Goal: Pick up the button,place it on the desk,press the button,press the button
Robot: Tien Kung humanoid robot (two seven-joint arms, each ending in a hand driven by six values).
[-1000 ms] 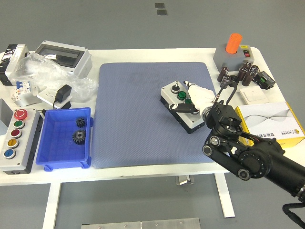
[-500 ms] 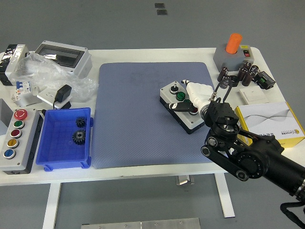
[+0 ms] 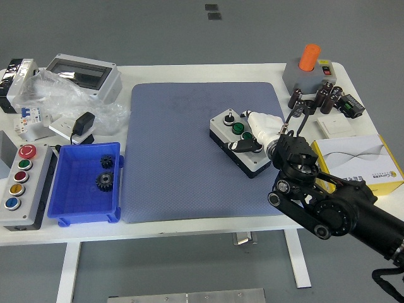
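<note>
1. Toward the right edge of the blue mat [image 3: 183, 145] on the counter [image 3: 208, 71], your button box [image 3: 238, 142] lies flat, its long axis running from upper left to lower right.
2. Your right hand [image 3: 255, 134] comes in from the box's right side, white fingers [image 3: 260, 124] draped over the top and a dark fingertip resting by the buttons; it is closing around the box and does not press.
3. You have only the right arm in view, so the grip falls to it.

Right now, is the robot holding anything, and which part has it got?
Nothing is lifted. The right hand rests on top of the small grey push-button box, which lies flat on the blue mat. A fingertip sits by the buttons. The fingers are closing around the box.
</note>
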